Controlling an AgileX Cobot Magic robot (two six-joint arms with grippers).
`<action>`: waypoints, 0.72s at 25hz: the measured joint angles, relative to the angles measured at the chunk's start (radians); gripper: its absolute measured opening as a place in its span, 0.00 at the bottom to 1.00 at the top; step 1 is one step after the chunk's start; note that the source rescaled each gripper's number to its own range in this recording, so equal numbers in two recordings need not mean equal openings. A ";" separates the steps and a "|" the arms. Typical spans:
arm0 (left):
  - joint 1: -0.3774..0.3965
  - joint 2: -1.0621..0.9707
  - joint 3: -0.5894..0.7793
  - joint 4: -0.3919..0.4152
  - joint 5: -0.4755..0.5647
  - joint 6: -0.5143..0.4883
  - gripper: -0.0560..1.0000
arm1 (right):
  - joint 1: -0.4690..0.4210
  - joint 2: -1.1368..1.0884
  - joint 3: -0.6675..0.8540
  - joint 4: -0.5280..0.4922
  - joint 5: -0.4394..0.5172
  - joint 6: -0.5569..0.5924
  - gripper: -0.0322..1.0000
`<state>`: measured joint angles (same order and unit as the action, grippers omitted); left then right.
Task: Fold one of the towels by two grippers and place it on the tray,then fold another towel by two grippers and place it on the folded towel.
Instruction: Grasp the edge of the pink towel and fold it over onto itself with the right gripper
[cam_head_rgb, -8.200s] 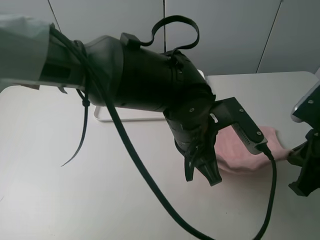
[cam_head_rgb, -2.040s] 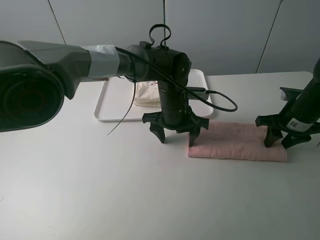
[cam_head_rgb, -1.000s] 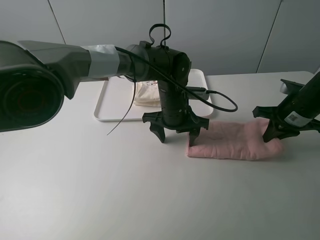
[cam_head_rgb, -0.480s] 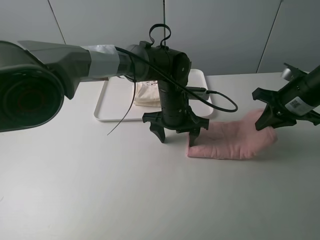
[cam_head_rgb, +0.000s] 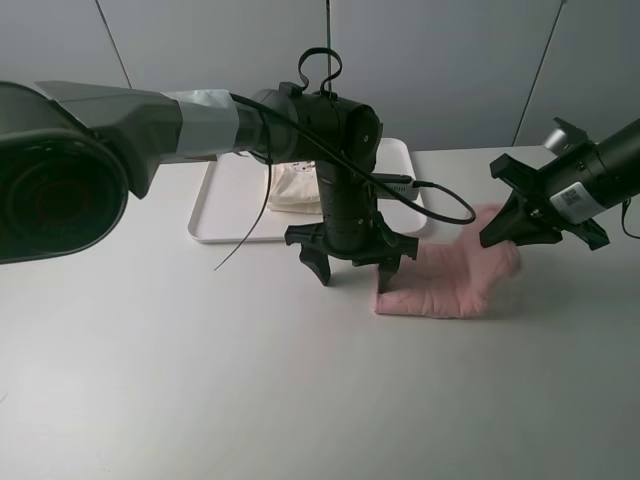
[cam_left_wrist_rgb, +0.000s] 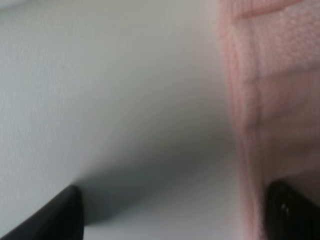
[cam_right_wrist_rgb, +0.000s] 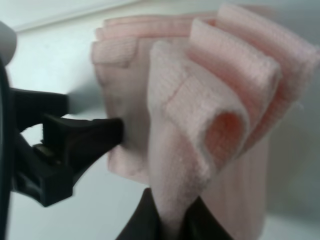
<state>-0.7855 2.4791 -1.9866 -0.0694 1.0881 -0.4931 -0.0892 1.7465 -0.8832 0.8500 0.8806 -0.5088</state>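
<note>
A high camera looks down over the whole table (cam_head_rgb: 150, 400). Both wrist cameras hang very close, sharing the pink towel (cam_head_rgb: 440, 285) with it.

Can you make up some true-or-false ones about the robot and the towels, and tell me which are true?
1. The pink towel lies on the tray. False: it is on the table, beside the tray.
2. The right gripper is pinching one end of the pink towel. True.
3. The left gripper is shut tight. False: it is open, with its fingers spread wide at the towel's other end.
4. The cream towel is on the tray. True.
5. The pink towel lies flat all the way along. False: the pinched end is lifted off the table.
</note>
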 joint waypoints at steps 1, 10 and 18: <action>0.000 0.000 0.000 0.000 0.000 0.000 0.96 | 0.000 0.008 0.000 0.034 0.009 -0.022 0.08; 0.000 0.000 0.000 0.000 -0.002 0.000 0.96 | 0.088 0.084 0.000 0.147 -0.002 -0.105 0.08; 0.000 0.000 0.000 -0.006 -0.002 0.000 0.96 | 0.098 0.152 0.009 0.321 -0.022 -0.229 0.08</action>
<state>-0.7855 2.4791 -1.9866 -0.0751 1.0863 -0.4931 0.0092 1.8987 -0.8746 1.1706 0.8589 -0.7380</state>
